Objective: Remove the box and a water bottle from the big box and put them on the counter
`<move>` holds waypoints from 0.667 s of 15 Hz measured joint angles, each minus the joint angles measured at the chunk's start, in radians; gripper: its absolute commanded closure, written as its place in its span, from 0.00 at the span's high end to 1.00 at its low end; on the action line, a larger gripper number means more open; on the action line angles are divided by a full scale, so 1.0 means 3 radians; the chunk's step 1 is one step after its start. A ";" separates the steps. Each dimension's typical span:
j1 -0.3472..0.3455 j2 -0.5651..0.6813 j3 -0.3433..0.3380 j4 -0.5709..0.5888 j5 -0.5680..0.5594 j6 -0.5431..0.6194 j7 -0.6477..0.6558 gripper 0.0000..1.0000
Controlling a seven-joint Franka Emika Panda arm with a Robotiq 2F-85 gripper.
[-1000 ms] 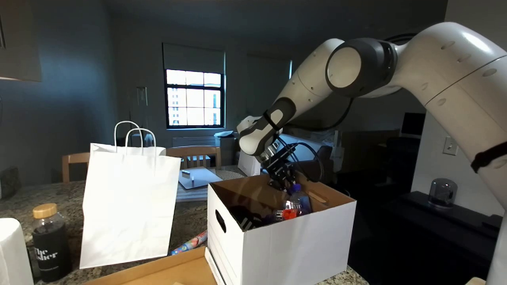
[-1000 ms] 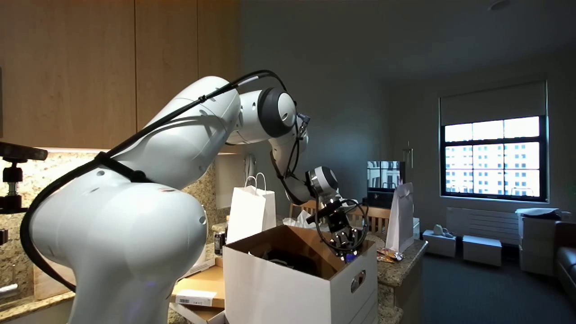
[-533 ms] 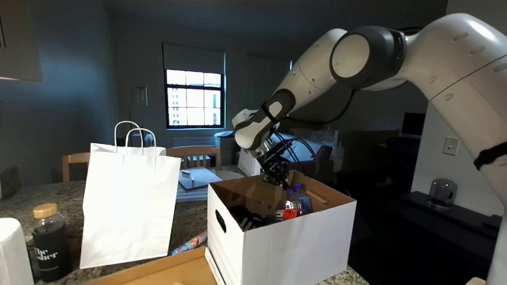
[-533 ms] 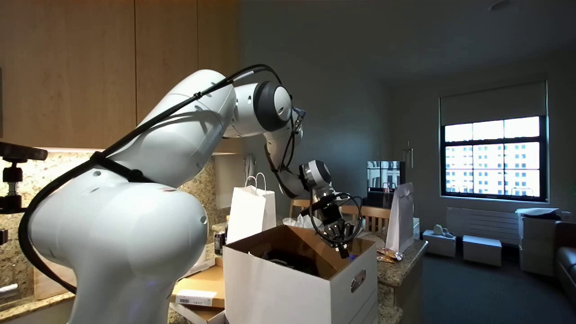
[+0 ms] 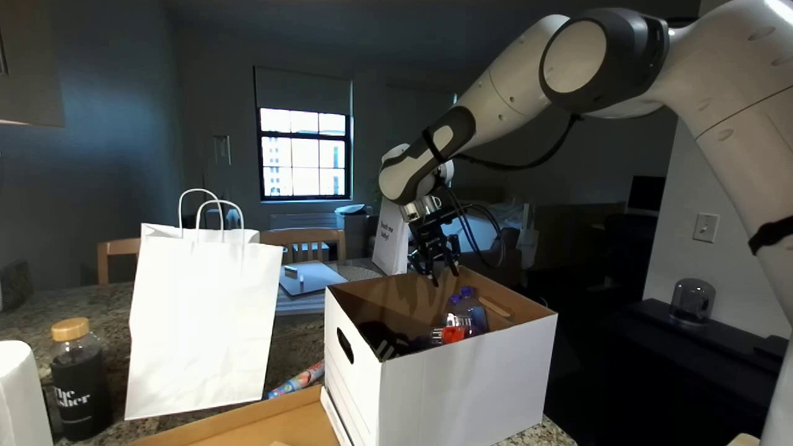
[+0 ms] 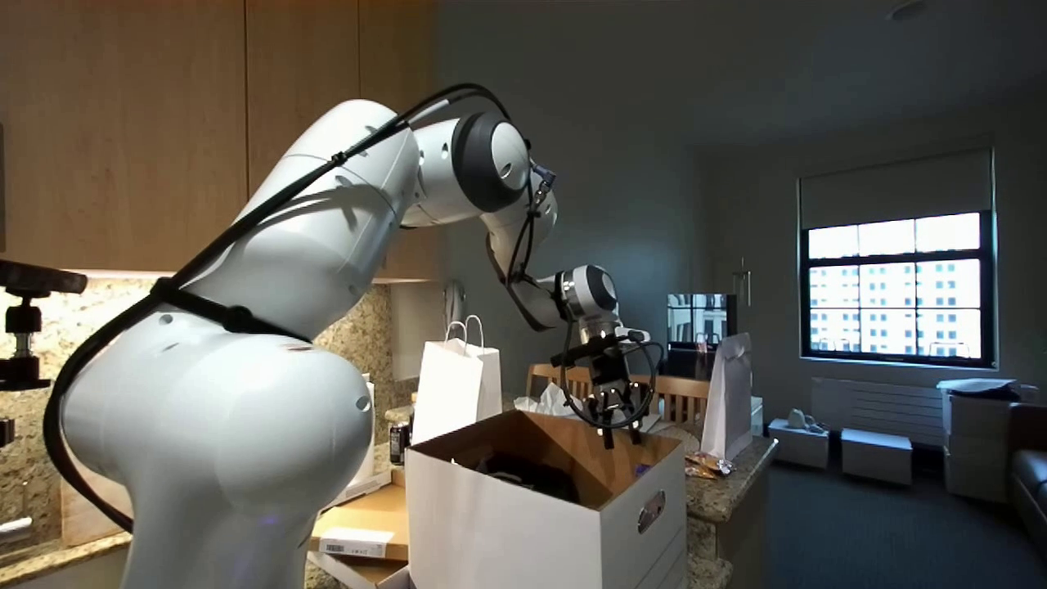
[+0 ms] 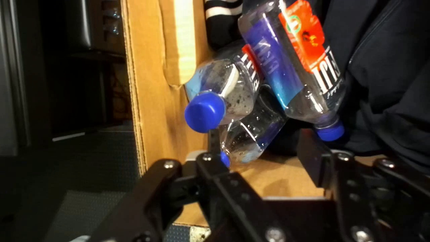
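Over the big box (image 5: 461, 393), claw (image 5: 446, 279) spread apart, bottles (image 7: 289, 64) beside dark cloth (image 7: 386, 74), handled bag (image 5: 201, 322) near.

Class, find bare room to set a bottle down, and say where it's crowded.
In an exterior view, bare speckled counter shows between the white paper bag and the big box, behind the colourful item; another patch lies beyond the dark jar, beside the bag. Crowded: inside the box, three bottles bunch beside dark cloth, near the open gripper.

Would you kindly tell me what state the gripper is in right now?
Gripper: open, holding nothing.
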 measured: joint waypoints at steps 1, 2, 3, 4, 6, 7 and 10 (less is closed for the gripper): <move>-0.0050 -0.0029 0.0001 -0.0005 0.0129 0.0000 -0.0001 0.98; -0.0099 -0.0054 0.0001 -0.0007 0.0248 0.0000 -0.0001 1.00; -0.0143 -0.0073 -0.0001 -0.0008 0.0344 0.0000 -0.0001 1.00; -0.0183 -0.0083 -0.0005 -0.0007 0.0427 0.0000 -0.0001 1.00; -0.0253 -0.0082 -0.0012 -0.0007 0.0571 0.0000 0.0001 1.00; -0.0285 -0.0080 -0.0017 -0.0007 0.0645 -0.0004 0.0001 1.00; -0.0363 -0.0073 -0.0032 -0.0008 0.0802 -0.0026 0.0001 1.00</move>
